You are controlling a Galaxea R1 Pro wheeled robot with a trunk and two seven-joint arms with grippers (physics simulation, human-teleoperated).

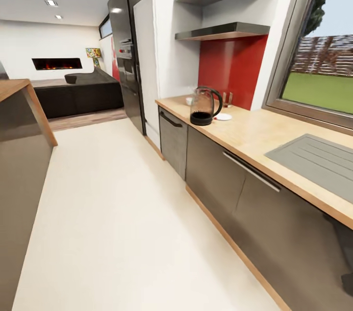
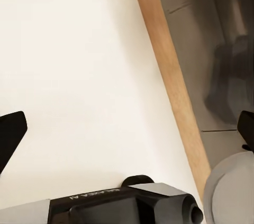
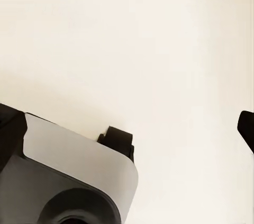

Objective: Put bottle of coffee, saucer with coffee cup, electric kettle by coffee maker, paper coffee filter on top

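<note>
1. Electric kettle (image 1: 205, 105) up ahead to my right, standing upright on the countertop (image 1: 255, 132), saucer (image 1: 223, 116) just beside it. I'm well short, so R arm looks nearer.
2. Wrist views: floor (image 3: 132, 33), cabinet base (image 2: 172, 75). Left gripper (image 2: 127, 128) and right gripper (image 3: 129, 115) both spread, empty.
</note>
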